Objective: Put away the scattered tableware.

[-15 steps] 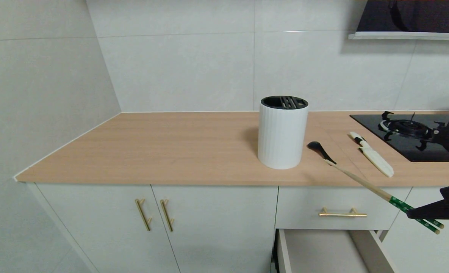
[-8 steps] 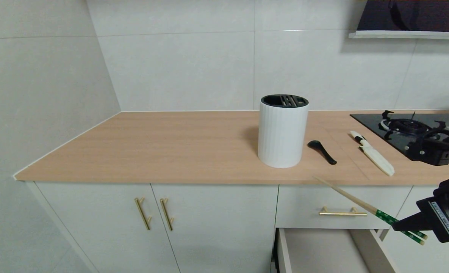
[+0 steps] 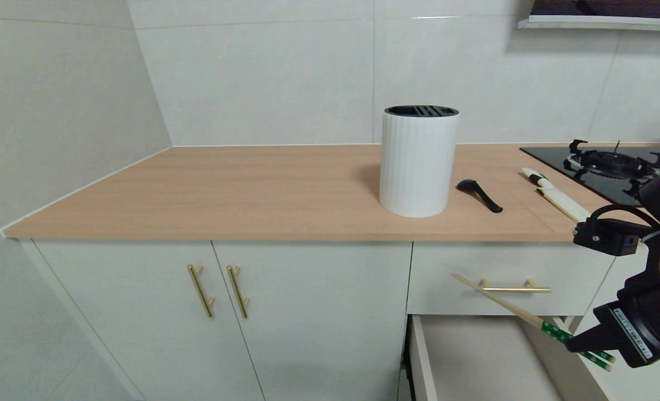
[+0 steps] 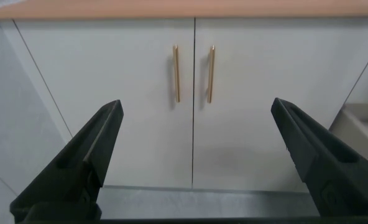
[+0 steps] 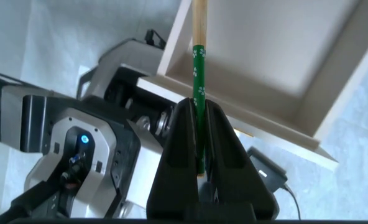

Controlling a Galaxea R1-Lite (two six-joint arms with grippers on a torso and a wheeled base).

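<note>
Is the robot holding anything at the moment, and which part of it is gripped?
Yes: the right gripper is shut on the chopsticks, pinching them at their green-banded end. The left gripper is open and holds nothing.

Pale tiled walls (image 3: 263,72) meet in a corner. Wood-top table (image 3: 252,189) over white cabinet doors (image 3: 307,312) with gold handles (image 3: 201,291). Open drawer (image 3: 474,356) sits under a shut drawer (image 3: 446,278). Black gas hob (image 3: 558,159), range hood (image 3: 602,22) above it.

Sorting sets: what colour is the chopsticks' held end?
Green with small white marks on the chopsticks, clearest in the right wrist view.
</note>
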